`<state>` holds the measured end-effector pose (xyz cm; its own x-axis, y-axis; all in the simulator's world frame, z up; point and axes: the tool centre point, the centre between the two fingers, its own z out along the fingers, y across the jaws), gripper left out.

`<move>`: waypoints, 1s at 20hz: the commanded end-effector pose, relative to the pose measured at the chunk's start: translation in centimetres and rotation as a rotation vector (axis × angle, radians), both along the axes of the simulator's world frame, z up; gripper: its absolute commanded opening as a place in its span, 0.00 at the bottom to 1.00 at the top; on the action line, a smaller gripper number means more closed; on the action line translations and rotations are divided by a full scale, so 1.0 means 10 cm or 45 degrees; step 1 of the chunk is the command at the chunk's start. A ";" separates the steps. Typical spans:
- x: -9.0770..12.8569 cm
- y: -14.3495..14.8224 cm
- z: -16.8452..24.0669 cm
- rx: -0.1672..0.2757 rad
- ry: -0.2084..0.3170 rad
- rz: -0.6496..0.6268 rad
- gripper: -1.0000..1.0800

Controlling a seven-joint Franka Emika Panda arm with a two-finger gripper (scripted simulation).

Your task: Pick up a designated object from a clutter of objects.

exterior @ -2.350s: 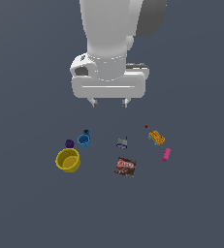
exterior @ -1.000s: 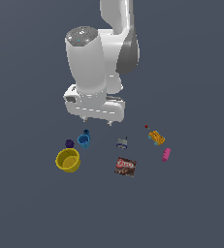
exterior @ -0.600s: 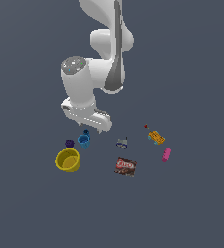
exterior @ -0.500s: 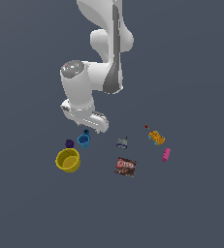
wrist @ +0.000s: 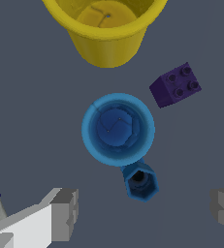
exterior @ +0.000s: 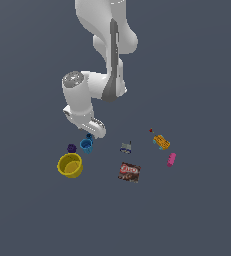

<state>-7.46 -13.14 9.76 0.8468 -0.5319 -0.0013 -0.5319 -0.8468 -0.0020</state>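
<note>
The designated object, a small dark blue piece (wrist: 140, 181), shows end-on in the wrist view as a hexagonal knob with a dark hole. It stands right beside the lighter blue cup (wrist: 118, 129). In the exterior view it is a dark speck (exterior: 89, 135) just behind the cup (exterior: 86, 145), under the hand. My gripper (wrist: 143, 210) is open and empty, its fingers (wrist: 65, 213) spread wide to either side of the piece and above it. In the exterior view the gripper (exterior: 91, 133) hangs low over the cup's far side.
A yellow bowl (wrist: 106, 29) and a dark purple studded brick (wrist: 175, 86) lie close beyond the cup. In the exterior view, a grey piece (exterior: 126, 147), brown packet (exterior: 129, 172), orange block (exterior: 161, 142), pink capsule (exterior: 171, 159) and red dot (exterior: 150, 130) lie toward the right.
The arm has swung from above the middle of the clutter toward the exterior view's left and come down low over the blue cup and the dark blue piece. No object has moved.
</note>
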 end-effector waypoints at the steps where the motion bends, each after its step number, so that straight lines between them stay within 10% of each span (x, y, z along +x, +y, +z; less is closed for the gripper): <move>1: -0.03 -0.02 -0.04 -0.003 0.000 -0.015 0.96; 20: -0.05 -0.03 -0.51 -0.003 0.000 -0.019 0.96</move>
<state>-7.95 -13.40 5.08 0.8392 -0.5438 -0.0011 -0.5438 -0.8392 0.0007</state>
